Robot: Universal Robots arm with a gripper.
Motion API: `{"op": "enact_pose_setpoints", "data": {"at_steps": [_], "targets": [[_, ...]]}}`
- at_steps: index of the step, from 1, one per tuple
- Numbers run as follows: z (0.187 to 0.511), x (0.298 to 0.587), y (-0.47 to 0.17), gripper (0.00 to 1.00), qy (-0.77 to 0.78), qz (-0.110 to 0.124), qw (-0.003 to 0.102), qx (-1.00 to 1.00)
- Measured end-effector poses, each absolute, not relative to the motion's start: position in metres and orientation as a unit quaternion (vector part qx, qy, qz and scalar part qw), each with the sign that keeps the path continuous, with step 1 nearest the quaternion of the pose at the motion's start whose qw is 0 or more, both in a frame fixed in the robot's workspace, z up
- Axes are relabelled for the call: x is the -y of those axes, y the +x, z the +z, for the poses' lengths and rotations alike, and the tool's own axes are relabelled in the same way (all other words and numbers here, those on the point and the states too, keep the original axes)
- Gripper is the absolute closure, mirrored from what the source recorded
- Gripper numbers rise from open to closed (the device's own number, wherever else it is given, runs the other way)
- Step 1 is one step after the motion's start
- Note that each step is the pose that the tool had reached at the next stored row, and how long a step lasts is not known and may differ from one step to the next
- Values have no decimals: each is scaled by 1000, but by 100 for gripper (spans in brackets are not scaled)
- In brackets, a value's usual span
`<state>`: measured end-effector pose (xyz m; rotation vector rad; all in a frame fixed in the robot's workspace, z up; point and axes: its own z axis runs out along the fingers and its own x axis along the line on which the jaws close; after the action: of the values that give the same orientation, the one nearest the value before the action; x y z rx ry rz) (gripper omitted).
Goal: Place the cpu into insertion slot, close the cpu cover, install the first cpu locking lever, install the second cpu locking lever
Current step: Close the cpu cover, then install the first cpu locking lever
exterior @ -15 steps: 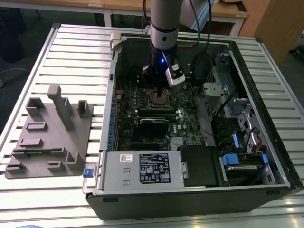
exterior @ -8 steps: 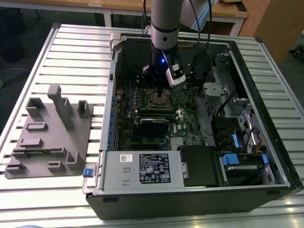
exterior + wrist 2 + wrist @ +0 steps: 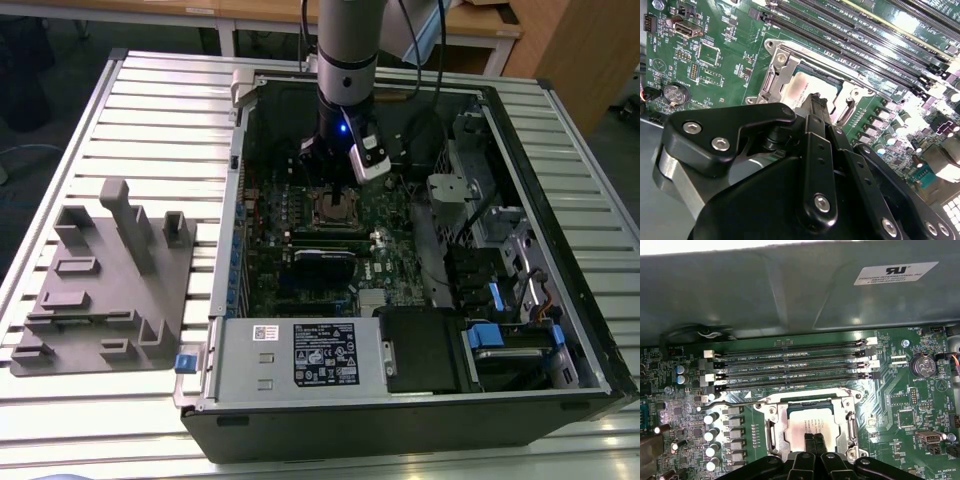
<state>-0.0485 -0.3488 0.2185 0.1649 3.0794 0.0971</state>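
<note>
The cpu (image 3: 812, 426) lies flat in the insertion slot (image 3: 335, 208) on the green board, its dull silvery top showing in both wrist views (image 3: 810, 82). Around the chip lies the cpu cover (image 3: 781, 416), a silvery frame that looks lowered over it (image 3: 786, 64). A thin metal lever rod (image 3: 790, 396) runs along the socket's side by the memory slots; I cannot tell whether it is latched. My gripper (image 3: 813, 439) hangs right over the chip's middle (image 3: 816, 102), fingers shut together with nothing between them. In the exterior view the gripper (image 3: 335, 172) stands just above the socket.
Long black memory slots (image 3: 790, 365) lie beside the socket. The case wall (image 3: 790, 290) rises behind them. A power supply box (image 3: 300, 352) and drive bays (image 3: 500, 340) crowd the case. A grey fixture block (image 3: 100, 280) sits on the slatted table at the exterior view's left.
</note>
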Motion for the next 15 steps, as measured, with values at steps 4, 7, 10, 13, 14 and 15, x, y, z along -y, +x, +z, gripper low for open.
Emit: {"op": "enact_pose_setpoints", "data": {"at_steps": [4,7,10,13,14,15], "targets": [[214,349,-49,89,53,31,28,-998],[214,349,-49,89,53,31,28,-998],[214,349,-49,89,53,32,29,-998],[214,349,-49,89,53,32,29,-998],[215,349,-49,89,53,32,29,-998],[216,349,-49,89,53,32,29,-998]]}}
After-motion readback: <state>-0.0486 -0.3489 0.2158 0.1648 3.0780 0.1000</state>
